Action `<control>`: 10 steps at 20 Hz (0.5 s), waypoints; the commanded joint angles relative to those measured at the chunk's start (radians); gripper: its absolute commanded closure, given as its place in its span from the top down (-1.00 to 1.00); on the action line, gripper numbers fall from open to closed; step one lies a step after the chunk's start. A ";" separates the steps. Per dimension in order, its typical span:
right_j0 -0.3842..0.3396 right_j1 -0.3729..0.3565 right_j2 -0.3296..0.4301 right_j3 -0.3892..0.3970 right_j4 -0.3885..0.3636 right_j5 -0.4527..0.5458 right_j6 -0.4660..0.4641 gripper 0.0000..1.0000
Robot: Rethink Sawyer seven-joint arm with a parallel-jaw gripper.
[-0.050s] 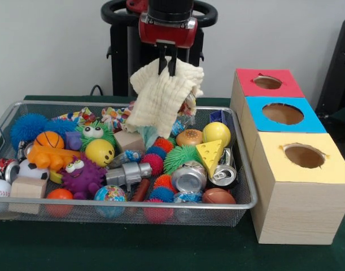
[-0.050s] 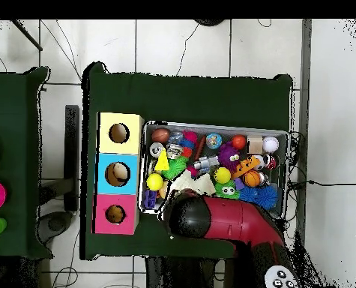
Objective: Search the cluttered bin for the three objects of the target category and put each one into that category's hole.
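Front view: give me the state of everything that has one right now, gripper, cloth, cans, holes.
gripper: shut on the cloth, raised above the bin.
cream cloth: lifted, hanging from the gripper, lower edge reaching the toys.
wire bin: full of toys, on the table.
two cans: lying on their sides in the bin.
red hole: open, nothing visible inside.
blue hole: open.
yellow hole: open.
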 commanded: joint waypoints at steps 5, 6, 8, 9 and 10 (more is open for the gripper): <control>0.085 0.013 -0.011 -0.137 0.086 0.082 0.204 -1.00; 0.095 0.014 -0.017 -0.139 0.093 0.084 0.213 -1.00; 0.113 0.013 -0.032 -0.129 0.107 0.076 0.226 -1.00; 0.125 0.013 -0.043 -0.121 0.110 0.064 0.235 -1.00; 0.132 0.017 -0.051 -0.116 0.113 0.052 0.239 -1.00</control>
